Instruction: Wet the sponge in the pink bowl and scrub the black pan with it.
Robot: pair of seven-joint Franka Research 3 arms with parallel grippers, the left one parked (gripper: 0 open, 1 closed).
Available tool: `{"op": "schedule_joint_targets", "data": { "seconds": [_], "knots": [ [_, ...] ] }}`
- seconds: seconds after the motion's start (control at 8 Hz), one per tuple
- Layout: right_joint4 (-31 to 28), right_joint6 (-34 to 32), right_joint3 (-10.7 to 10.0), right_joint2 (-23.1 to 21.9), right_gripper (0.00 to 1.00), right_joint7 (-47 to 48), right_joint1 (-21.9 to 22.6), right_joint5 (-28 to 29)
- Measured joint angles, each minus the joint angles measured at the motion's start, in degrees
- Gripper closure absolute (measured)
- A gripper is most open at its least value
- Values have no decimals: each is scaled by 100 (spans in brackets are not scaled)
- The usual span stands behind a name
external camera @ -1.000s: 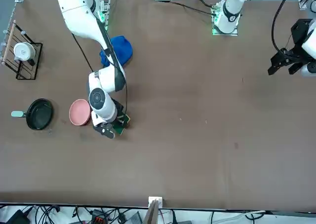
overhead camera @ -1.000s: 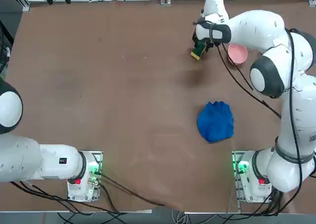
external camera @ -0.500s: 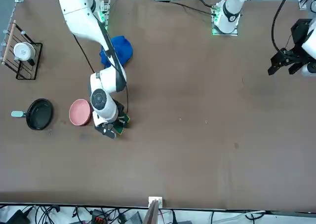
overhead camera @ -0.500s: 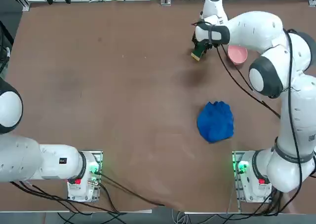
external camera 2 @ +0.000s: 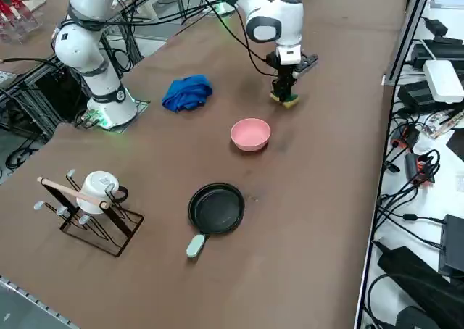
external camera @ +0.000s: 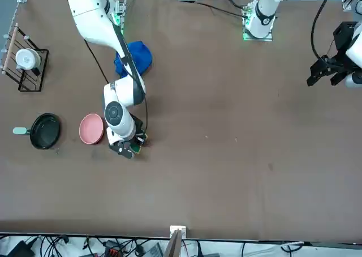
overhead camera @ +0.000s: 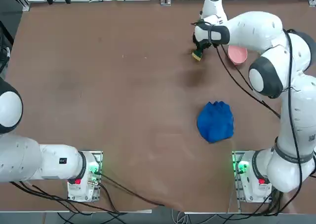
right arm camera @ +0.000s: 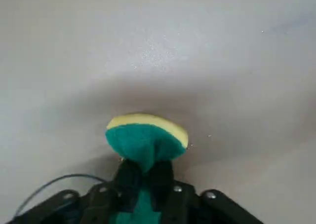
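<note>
Sponge pinched, not yet in the bowl

Sponge (right arm camera: 146,140) is squeezed between the fingers of your right pincer (overhead camera: 198,50), green face folded in, yellow layer on the outer side. It hangs low over the bare worktop (overhead camera: 123,100), just beside the pink bowl (external camera 2: 250,135) but not over it; whether it touches the surface, can't tell. Judging by this, the pick-up is done; wetting and scrubbing are both left. Next you need to carry it across to the bowl, dip, then go on to the black pan (external camera 2: 216,208), which sits further along past the bowl, pale mint-green handle pointing away from it. Bowl inside looks plain pink; any water in it can't be made out. Pan is empty. Blue cloth (overhead camera: 216,121) lies crumpled apart from all this. Rack with a mug (external camera 2: 99,188) stands off to the side.
</note>
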Motion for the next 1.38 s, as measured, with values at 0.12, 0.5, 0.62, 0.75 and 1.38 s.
{"op": "schedule_joint_targets", "data": {
  "seconds": [0.12, 0.5, 0.62, 0.75, 1.38],
  "knots": [
    [6, -58, -4, -10, 89, -71, 0, -1],
    [52, -791, -170, -205, 89, -595, -6, -7],
    [58, -1186, -347, -362, 89, -959, -11, -8],
    [49, -1514, -563, -537, 89, -1404, -24, -8],
    [-199, -2093, -1132, -870, 93, -3206, -500, -7]
  ]
}}
